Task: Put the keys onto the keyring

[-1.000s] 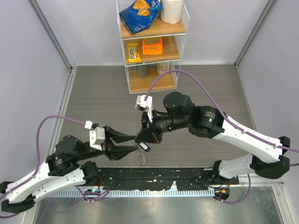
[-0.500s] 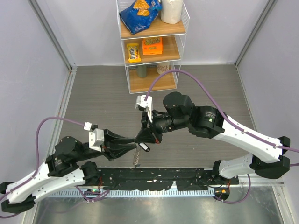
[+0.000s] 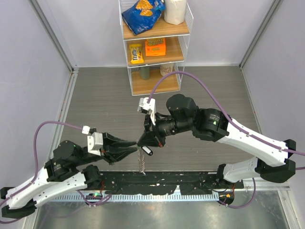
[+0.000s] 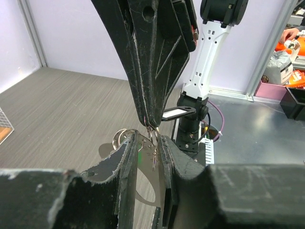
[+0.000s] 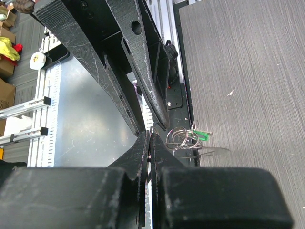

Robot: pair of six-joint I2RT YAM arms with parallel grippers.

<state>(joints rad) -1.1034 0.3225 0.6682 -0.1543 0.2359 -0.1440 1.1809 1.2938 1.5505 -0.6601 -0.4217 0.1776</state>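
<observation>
- The right claw (image 4: pixel 151 123) is closed and pinches the top of the hanging keyring (image 3: pixel 141 161).
- The left claw (image 4: pixel 147 143) stands narrow around it; I cannot tell if it grips.

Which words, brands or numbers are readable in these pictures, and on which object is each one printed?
None is readable.
Yellow packet, middle shelf: dark print, too small.
Orange box beside it: yellow print, blurred.
Blue bag, top shelf: lettering not legible.

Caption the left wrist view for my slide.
Right gripper, shut on the keyring, dangles it between the left gripper's parted fingers.
</observation>
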